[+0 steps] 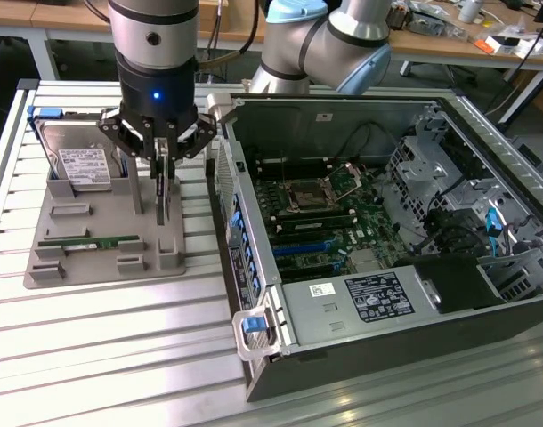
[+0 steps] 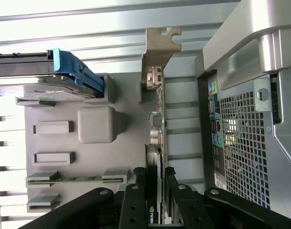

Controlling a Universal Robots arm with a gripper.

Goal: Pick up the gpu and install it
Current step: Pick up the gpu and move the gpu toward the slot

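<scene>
1. The arm (image 1: 343, 40) came in from the far side of the exterior view, its grey links and blue-capped joint bent over toward that view's left.
2. The wrist (image 1: 154, 53) stood vertical and pointed straight down, with a blue light glowing on its black collar.
3. The gripper (image 1: 163, 169) hung beneath it, black linkages splayed to both sides and fingers pointing down.
4. In the wrist view, the two fingers (image 2: 138, 191) stood narrowly apart, each pressed against one face of the gpu (image 2: 159, 119).
</scene>
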